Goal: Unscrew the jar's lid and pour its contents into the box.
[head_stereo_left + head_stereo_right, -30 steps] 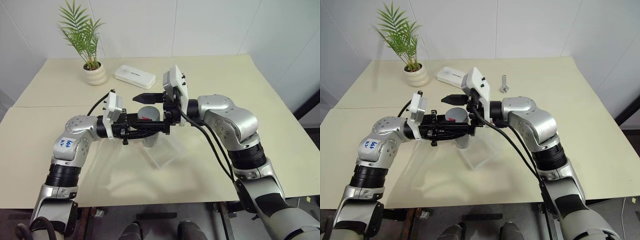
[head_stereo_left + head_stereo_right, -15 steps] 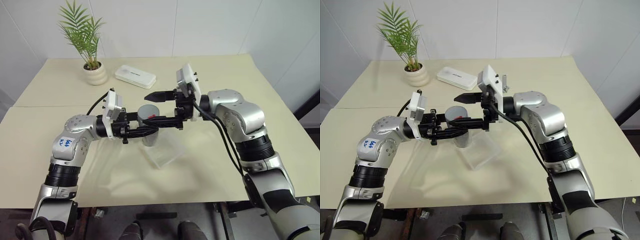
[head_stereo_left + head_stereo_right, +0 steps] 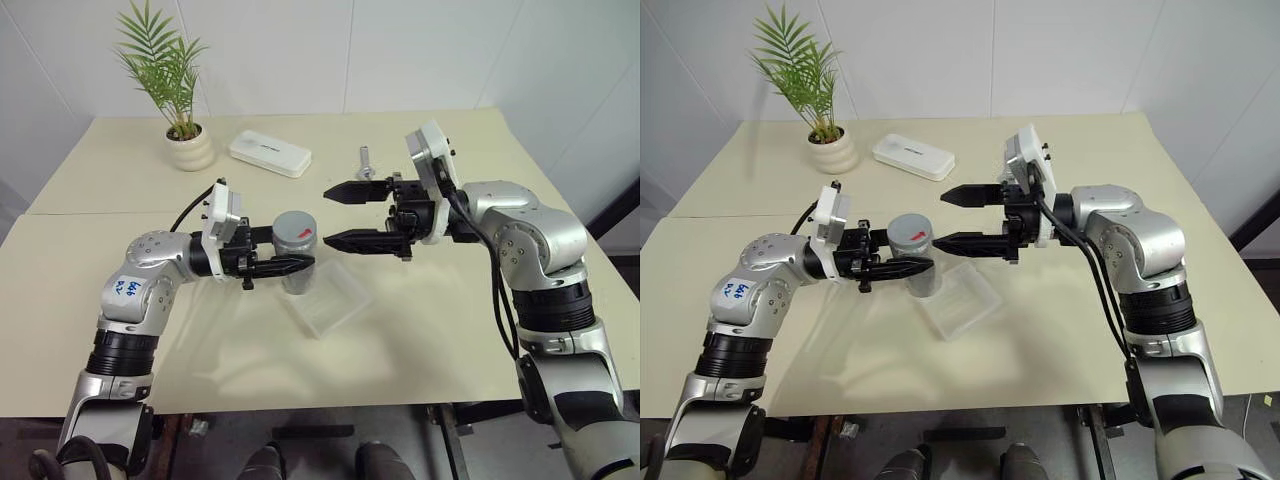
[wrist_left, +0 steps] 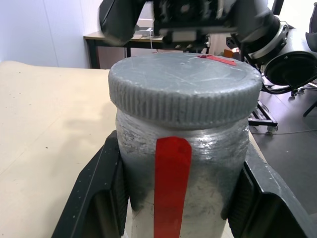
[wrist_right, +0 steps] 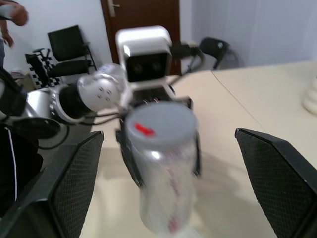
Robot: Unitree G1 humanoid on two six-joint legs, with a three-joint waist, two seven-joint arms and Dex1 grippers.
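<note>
Two end effectors face each other: my left (image 3: 296, 264) clamps the jar (image 3: 296, 250) above the box (image 3: 327, 300), so I'd center the wide-open right (image 3: 338, 215) squarely over the lid (image 4: 184, 84) before closing.

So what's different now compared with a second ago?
The right claw has pulled back sideways off the jar, jaws wide open and empty; a second ago it sat around the lid. The lid is still on. The left claw stays shut on the jar, held above the box. The plant pot and white case haven't moved.
</note>
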